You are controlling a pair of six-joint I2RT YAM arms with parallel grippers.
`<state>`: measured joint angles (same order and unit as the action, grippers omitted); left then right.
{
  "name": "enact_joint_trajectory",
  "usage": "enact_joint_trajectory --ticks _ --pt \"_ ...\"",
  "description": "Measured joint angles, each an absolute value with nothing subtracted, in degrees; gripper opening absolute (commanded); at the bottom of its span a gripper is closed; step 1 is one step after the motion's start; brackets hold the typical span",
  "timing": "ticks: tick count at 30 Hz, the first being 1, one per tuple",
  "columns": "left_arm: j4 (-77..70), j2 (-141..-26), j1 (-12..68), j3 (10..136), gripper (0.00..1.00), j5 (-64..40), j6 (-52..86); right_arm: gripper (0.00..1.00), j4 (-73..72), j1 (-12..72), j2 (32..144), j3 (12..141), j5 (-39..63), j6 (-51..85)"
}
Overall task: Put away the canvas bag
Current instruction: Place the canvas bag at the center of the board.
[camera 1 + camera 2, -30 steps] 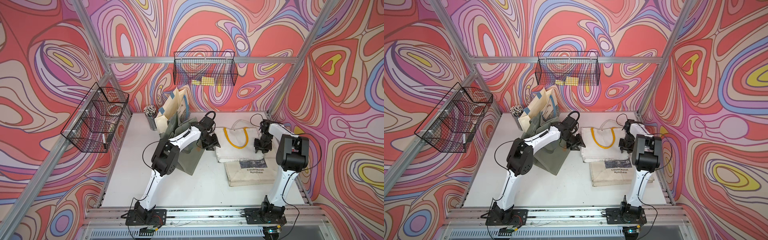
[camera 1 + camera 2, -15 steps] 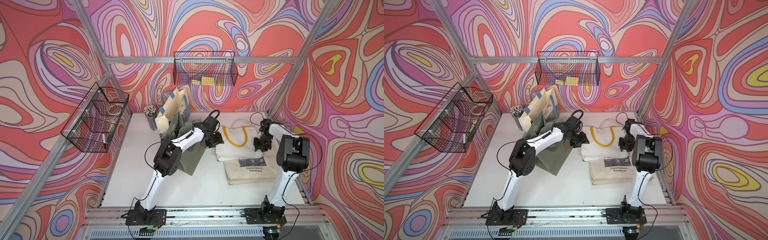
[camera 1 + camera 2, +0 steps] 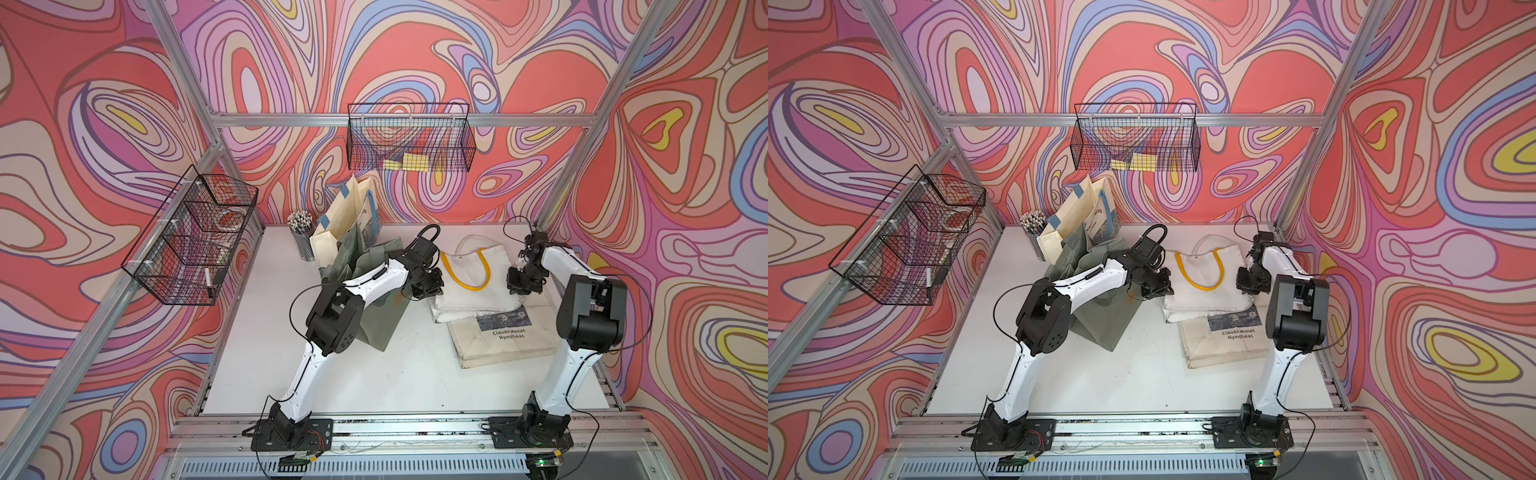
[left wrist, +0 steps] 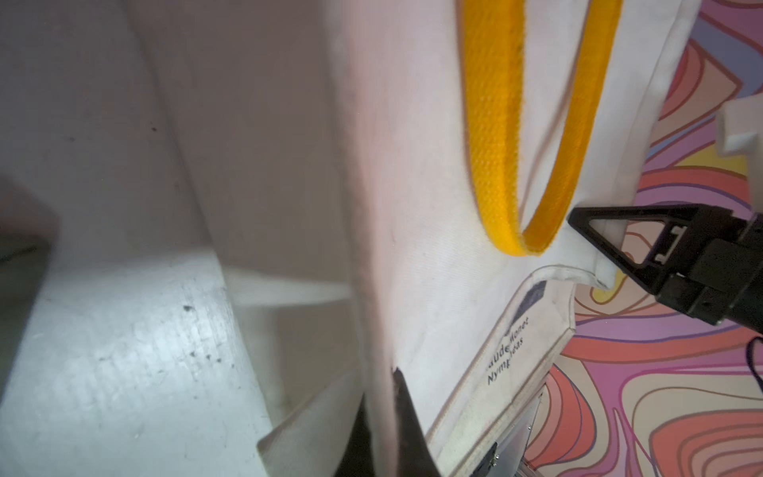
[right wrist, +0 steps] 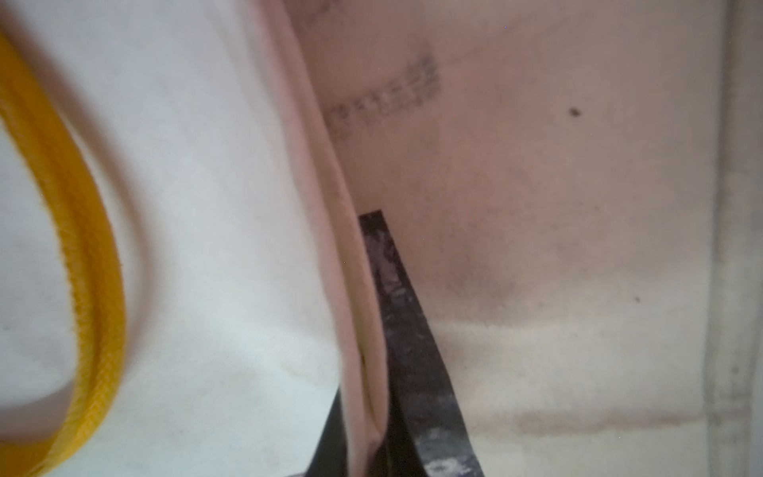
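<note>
Progress-wise this looks like just past the start, imo. The bag [image 3: 473, 299], white with yellow handles [image 4: 493, 144], lies flat at about 2 o'clock on the table [image 3: 395, 382]. Its 6 o'clock end overlaps the Monet tote [image 3: 503, 340]. What's done: both grips look set. The left arm [image 3: 374, 276] reaches to the bag's 9 o'clock edge and the right arm [image 3: 557, 266] sits at its 3 o'clock edge. In the left wrist view the left fingers [image 4: 402, 417] are closed with the bag's cloth pinched between them. In the right wrist view the right fingers [image 5: 396, 297] are clamped on a folded hem of it. What's left is basically everything else. The bag isn't off the table as far as I can tell, and it has only shifted a little. Where it's meant to go isn't shown. My guess is the upright totes [image 3: 336, 232] at 11 o'clock, or the wire basket [image 3: 409, 141] on the back wall at 12. Floppy cloth held by two edges will probably sag in the middle, so I'd say the lift needs both arms rising together, or one side slips out.
</note>
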<state>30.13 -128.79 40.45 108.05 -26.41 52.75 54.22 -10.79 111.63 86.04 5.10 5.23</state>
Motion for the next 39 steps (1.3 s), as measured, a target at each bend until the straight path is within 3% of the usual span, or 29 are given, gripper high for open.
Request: enact_joint_trajectory --ticks 13,21,27,29,33,37,39 --pt "21.76 -111.46 43.57 98.83 0.00 -30.41 60.97 0.00 65.58 -13.63 100.42 89.43 8.03 3.49" --pt "15.64 -112.31 47.20 93.82 0.00 -33.71 66.87 0.00 68.20 -20.29 92.88 80.79 4.80 0.51" --pt "15.18 -118.61 47.90 95.70 0.00 -35.73 66.94 0.00 63.83 -20.53 96.05 75.53 0.36 0.25" --pt "15.20 -121.38 47.88 95.72 0.05 -36.82 67.48 0.06 61.78 -20.53 98.08 73.60 -0.32 0.10" --pt "17.04 -123.74 47.92 94.72 0.33 -38.30 67.16 0.19 59.59 -20.53 100.27 72.60 -1.32 0.01" --pt "22.24 -121.84 47.94 94.83 0.42 -38.39 62.46 0.34 57.04 -20.53 100.07 72.86 -2.42 0.62" --pt "26.89 -119.85 47.92 95.68 0.44 -37.26 58.26 0.49 55.94 -20.53 99.35 72.86 -3.53 0.80"
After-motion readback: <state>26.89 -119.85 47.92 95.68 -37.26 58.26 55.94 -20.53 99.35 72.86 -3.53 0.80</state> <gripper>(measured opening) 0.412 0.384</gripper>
